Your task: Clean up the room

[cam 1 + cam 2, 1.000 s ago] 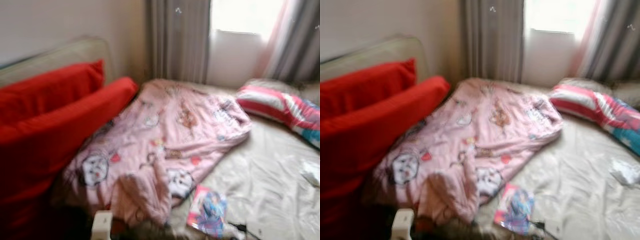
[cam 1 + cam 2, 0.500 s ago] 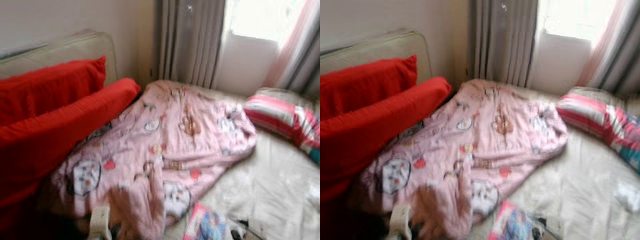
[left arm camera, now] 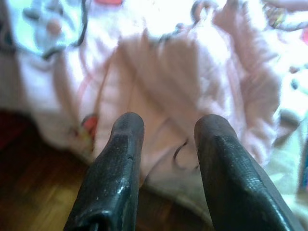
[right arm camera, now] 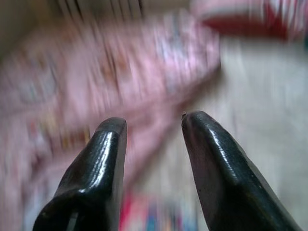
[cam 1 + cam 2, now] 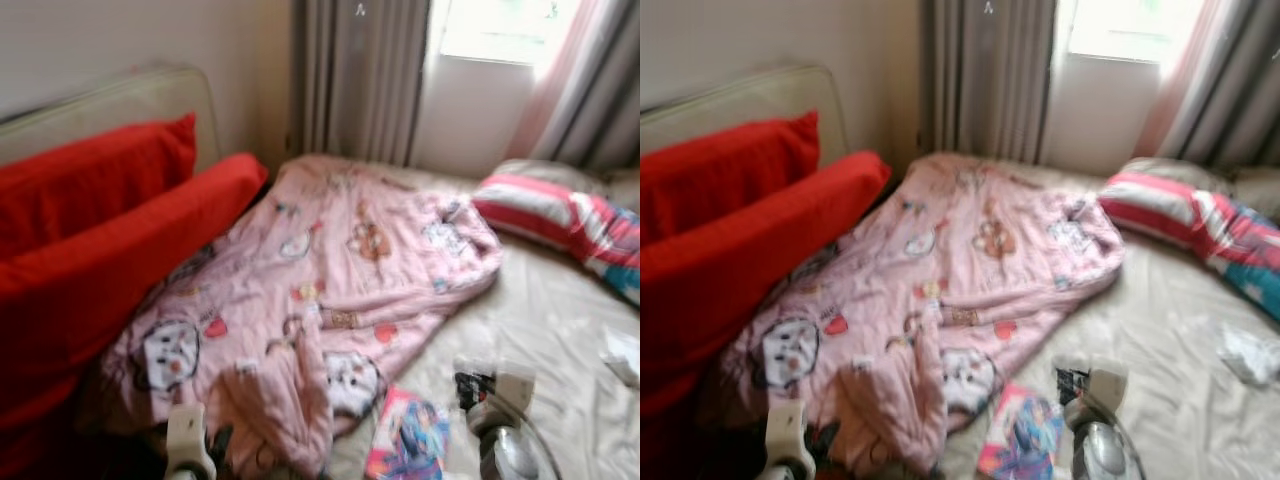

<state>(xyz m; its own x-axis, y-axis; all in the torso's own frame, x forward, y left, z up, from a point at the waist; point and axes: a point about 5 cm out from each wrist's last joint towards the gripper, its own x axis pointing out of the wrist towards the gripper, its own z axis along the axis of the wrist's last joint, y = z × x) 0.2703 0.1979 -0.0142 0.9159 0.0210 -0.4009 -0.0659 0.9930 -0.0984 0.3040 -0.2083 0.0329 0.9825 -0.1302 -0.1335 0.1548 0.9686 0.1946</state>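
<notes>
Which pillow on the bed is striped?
The striped pillow at the bed's far right, below the window. The two red cushions on the left are plain red.

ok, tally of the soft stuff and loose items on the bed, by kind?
Red cushions: 2
Pink cartoon-print quilt: 1
Striped pink, white and teal pillow: 1
Colourful picture book: 1
Crumpled white paper: 1
Beige pillows: at least 1
Total: at least 7

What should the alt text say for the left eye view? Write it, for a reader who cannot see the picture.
A pink cartoon-print quilt lies rumpled across a bed with a beige sheet, red cushions along its left side and a striped pillow by the curtained window. A colourful book lies at the near edge, with the robot's right hand raised beside it.
</notes>
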